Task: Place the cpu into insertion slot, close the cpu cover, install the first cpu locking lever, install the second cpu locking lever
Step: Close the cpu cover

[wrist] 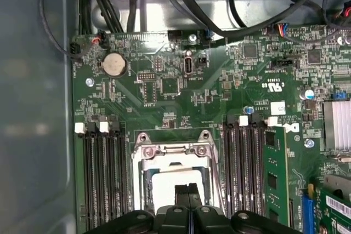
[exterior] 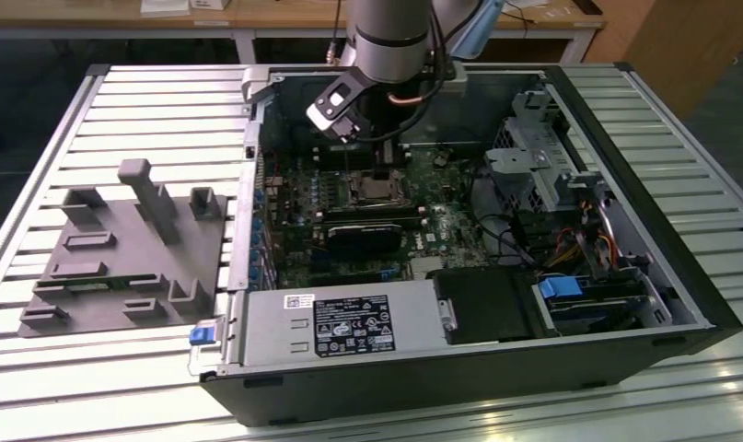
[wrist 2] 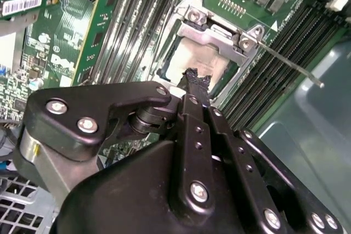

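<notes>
Fingers (wrist: 181,197) together and empty, the gripper (wrist: 187,188) is hovering over the slot (exterior: 374,189) at the exterior view's centre, where the cpu (wrist: 164,186) is lying under the seemingly lowered cover (wrist: 174,150), one lever (wrist 2: 285,61) looking not yet latched.

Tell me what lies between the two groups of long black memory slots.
The insertion slot, with the silvery cpu cover on it, seen in the first wrist view.

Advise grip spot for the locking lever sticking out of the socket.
Take the locking lever near its free bent tip, from above, fingers across the thin rod. It juts clear over the memory slots there; its other end is tucked at the cpu cover corner.
</notes>
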Tool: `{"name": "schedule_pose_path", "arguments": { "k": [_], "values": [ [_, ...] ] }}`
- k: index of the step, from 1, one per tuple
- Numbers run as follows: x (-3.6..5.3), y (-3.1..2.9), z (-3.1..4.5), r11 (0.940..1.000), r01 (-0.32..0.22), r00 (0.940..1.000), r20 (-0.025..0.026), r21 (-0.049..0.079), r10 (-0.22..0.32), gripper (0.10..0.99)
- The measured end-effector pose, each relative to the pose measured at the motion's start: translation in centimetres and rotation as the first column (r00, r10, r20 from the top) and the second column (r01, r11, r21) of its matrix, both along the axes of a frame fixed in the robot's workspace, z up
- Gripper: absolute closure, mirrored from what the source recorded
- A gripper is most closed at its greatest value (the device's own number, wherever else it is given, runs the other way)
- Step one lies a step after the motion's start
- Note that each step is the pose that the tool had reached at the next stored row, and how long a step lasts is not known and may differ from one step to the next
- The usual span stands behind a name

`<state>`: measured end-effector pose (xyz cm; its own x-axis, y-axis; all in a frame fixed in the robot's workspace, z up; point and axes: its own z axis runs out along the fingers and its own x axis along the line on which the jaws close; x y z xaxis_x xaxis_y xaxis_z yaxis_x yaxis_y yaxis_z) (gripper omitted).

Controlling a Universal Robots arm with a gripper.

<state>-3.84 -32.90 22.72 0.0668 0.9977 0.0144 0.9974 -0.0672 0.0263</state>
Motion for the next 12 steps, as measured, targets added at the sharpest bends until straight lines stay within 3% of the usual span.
{"name": "schedule_pose_path", "arguments": {
  "k": [9,12],
  "values": [
    [-0.24,-0.03,-0.15,1.0,-0.001,1.0,-0.0001,0.0,0.001,0.98],
    [-0.25,-0.02,-0.17,0.9996,-0.027,0.9996,-0.0001,0.0,0.027,0.98]
  ]
}}
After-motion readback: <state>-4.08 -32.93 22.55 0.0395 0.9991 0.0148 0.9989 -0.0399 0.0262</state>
